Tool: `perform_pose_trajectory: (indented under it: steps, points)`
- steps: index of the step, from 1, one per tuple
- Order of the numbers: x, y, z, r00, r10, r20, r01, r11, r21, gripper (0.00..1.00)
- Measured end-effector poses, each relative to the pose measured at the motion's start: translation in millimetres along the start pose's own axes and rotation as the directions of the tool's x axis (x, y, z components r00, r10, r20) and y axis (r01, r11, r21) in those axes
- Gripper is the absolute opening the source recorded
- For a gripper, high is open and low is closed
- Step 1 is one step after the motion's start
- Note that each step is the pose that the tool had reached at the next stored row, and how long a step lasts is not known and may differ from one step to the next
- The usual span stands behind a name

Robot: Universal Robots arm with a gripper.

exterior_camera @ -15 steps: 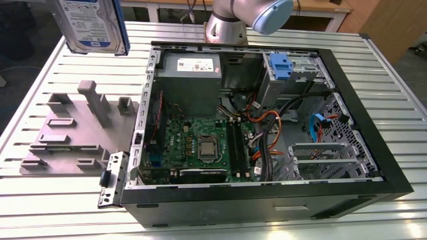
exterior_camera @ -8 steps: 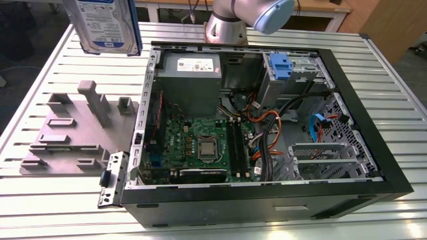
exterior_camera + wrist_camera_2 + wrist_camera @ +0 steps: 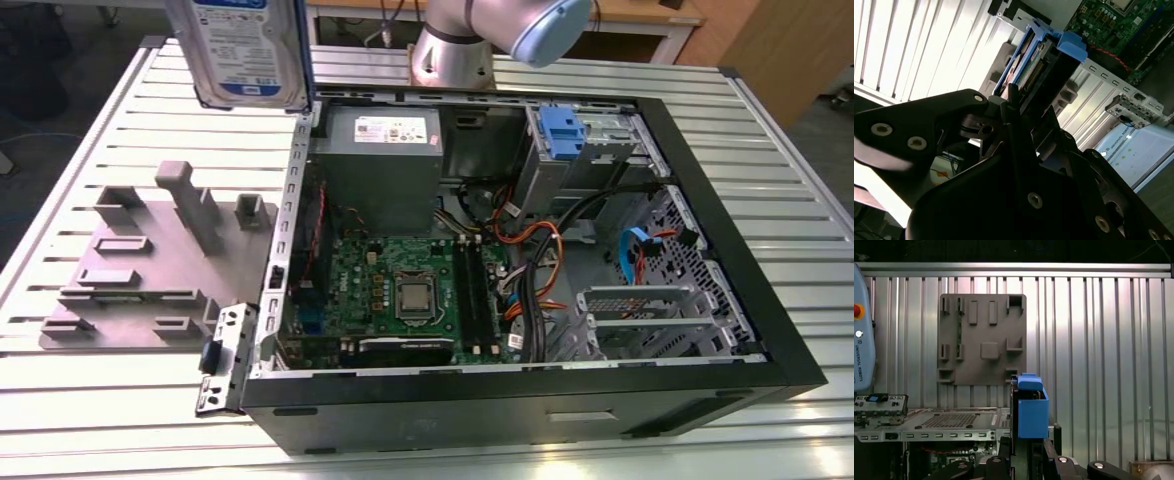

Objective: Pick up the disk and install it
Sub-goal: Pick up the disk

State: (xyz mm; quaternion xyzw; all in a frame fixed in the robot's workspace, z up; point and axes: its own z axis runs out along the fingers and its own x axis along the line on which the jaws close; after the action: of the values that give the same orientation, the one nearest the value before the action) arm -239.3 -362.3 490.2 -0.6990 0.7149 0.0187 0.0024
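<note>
I'm holding the disk [image 3: 247, 50] upright at the exterior view's upper left. The gripper [image 3: 1016, 102] fingers are clamped on its end, probably to keep it clear of the computer case [image 3: 534, 400] wall.

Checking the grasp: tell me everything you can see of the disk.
The disk is a flat silver metal drive with a white-and-blue label, framed by a bright blue plastic carrier. It hangs on end in the air, clamped in the gripper, clear of the ribbed table and the open computer case.

Slatted metal table [image 3: 120, 430], bearing open computer case [image 3: 534, 398], grey fixture plate [image 3: 134, 270]
</note>
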Motion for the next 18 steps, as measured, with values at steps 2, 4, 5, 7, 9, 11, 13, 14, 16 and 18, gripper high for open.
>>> perform_pose_trajectory:
  steps: [2,4,5,7,9,11,13,14,16,18]
  points:
    - [-0.2,-7.6,-0.2,1.0000,0.000,0.0000,0.000,1.0000,0.0000,0.35]
    - [-0.3,-15.8,-0.3,1.0000,0.000,0.0001,0.000,1.0000,0.0001,0.35]
    - [-0.5,-20.0,-0.4,1.0000,0.000,0.0001,0.000,1.0000,0.0001,0.35]
    - [-0.7,-28.2,-0.6,1.0000,0.000,0.0000,0.000,1.0000,0.0000,0.35]
    - [-0.8,-36.6,-0.8,1.0000,0.000,0.0001,0.000,1.0000,0.0001,0.35]
    - [-1.0,-45.3,-1.0,1.0000,0.000,0.0000,0.000,1.0000,0.0000,0.35]
    - [-1.2,-53.5,-1.1,1.0000,0.000,0.0000,0.000,1.0000,0.0001,0.35]
    - [-1.3,-57.6,-1.2,1.0000,0.000,0.0000,0.000,1.0000,0.0001,0.35]
    - [-1.5,-66.3,-1.4,1.0000,0.000,0.0002,0.000,1.0000,0.0001,0.35]
    - [-1.7,-74.3,-1.6,1.0000,0.000,0.0000,0.000,1.0000,0.0001,0.35]
